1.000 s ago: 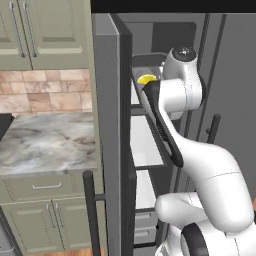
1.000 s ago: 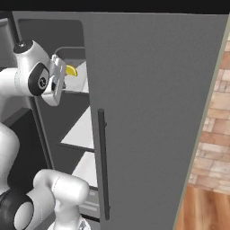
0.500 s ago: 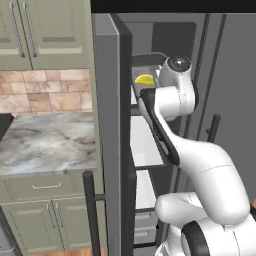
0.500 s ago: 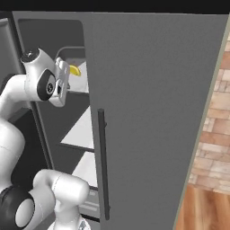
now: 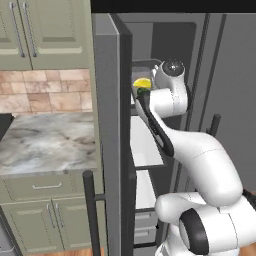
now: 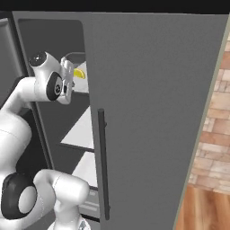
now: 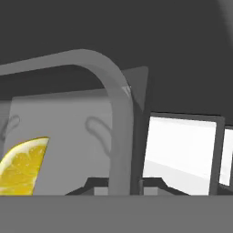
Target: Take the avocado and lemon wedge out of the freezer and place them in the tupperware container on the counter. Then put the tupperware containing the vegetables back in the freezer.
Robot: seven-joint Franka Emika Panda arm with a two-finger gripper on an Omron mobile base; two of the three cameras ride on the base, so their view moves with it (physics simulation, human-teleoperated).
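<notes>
Up at the freezer's [image 5: 165,45] top shelf, the gripper [image 6: 68,77] carries in the tupperware container [image 7: 116,104].
Nearest, its rounded rim runs between the fingertips. Inside lie the lemon wedge [image 7: 20,166] and avocado [image 5: 142,92]; beyond, white shelves [image 7: 179,150].
</notes>
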